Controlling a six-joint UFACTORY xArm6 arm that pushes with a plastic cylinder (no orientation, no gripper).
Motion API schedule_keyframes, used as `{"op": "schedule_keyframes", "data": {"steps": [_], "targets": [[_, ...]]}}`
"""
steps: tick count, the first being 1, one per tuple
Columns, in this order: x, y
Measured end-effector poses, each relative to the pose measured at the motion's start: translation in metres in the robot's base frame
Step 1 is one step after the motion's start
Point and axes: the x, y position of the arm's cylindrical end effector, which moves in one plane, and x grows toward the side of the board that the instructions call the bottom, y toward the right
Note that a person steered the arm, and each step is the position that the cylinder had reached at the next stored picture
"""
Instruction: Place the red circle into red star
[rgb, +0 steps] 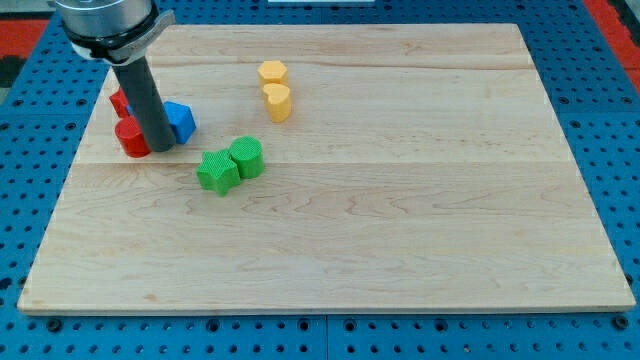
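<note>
My tip (161, 147) stands at the view's upper left, in a cluster of red and blue blocks. A red block (130, 138), round-looking, sits just left of the tip and touches it. Another red block (118, 101), mostly hidden behind the rod, lies just above it; its shape cannot be made out. A blue block (181, 121) sits against the rod's right side.
A yellow hexagon-like block (272, 72) and a second yellow block (278, 101) sit at top centre. A green star (217, 171) and a green round block (247, 157) touch each other below them. The wooden board (400, 220) lies on a blue pegboard.
</note>
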Motion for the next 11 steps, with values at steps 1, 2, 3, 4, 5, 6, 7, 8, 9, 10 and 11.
{"op": "schedule_keyframes", "data": {"steps": [1, 2, 3, 4, 5, 6, 7, 8, 9, 10, 11], "targets": [[0.005, -0.052], [0.011, -0.069], [0.035, -0.084], [0.023, -0.089], [-0.004, -0.089], [-0.017, -0.090], [-0.019, -0.096], [-0.019, -0.098], [-0.008, -0.108], [-0.014, -0.108], [-0.041, -0.107]]}}
